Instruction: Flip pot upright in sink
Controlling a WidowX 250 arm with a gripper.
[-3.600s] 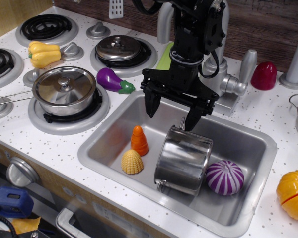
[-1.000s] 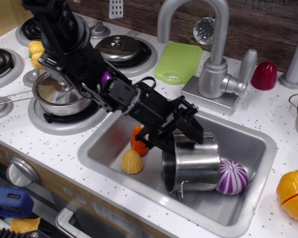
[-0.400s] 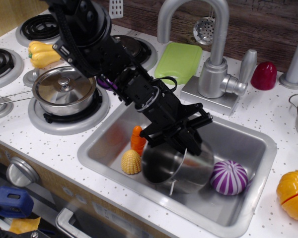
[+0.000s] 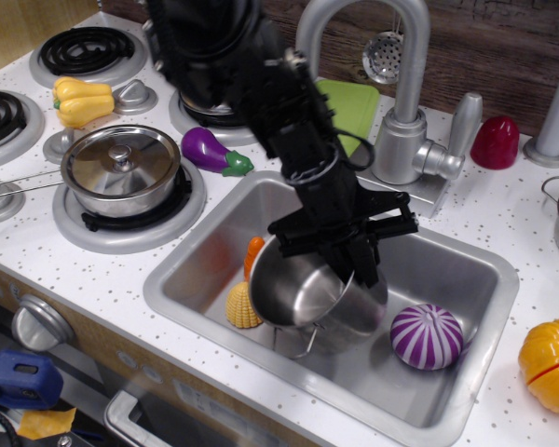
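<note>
The small shiny steel pot is in the sink, tilted, its open mouth facing the front left and a wire handle hanging below. My black gripper reaches down from the upper left and is shut on the pot's far rim, holding it off level. The pot's base points toward the back right.
In the sink lie an orange carrot and a yellow corn piece left of the pot, and a purple-white striped ball to its right. The faucet stands behind. A lidded pot sits on the stove at left.
My arm has swung toward the back and more upright. The pot has turned further, its mouth now facing front left and raised, and it has shifted slightly left, away from the striped ball.
</note>
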